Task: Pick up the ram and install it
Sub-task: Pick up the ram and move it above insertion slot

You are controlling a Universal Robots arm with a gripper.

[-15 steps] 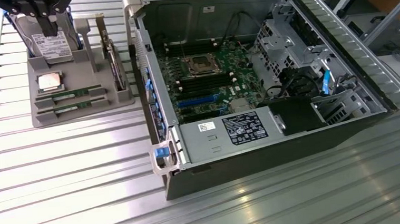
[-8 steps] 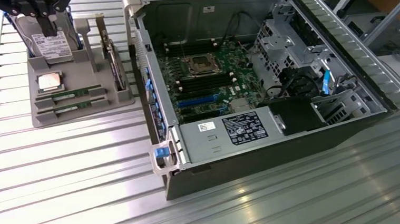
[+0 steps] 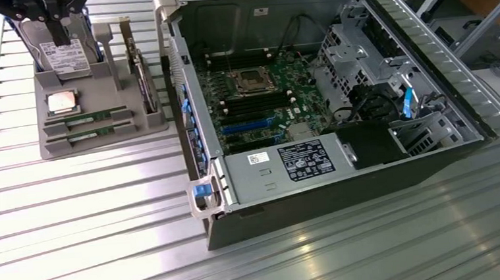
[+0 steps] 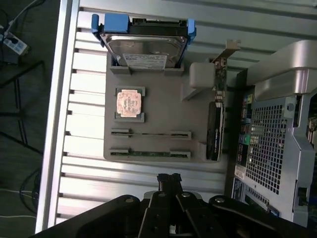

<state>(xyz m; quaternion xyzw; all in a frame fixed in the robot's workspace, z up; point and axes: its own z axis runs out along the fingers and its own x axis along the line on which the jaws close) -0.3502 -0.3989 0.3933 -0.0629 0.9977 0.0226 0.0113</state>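
While the hand [image 4: 168,178] hangs closed and empty, the ram [image 4: 148,154] lies slotted in the grey tray [image 4: 158,109]. An open computer case [image 3: 325,207] stands alongside.

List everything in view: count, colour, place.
ram: two, green, on edge in the holder's slots
processor: one, silver, flat on the holder, next to the ram
hard drive: one, silver in a blue bracket, upright at the holder's end
card: one, dark, on edge at the holder's case side
holder: one, grey, on the table beside the case
case: one, dark, open, exterior view's right
motherboard: one, green, inside the case
table: one, silver, slatted
gripper: one, black, above the holder
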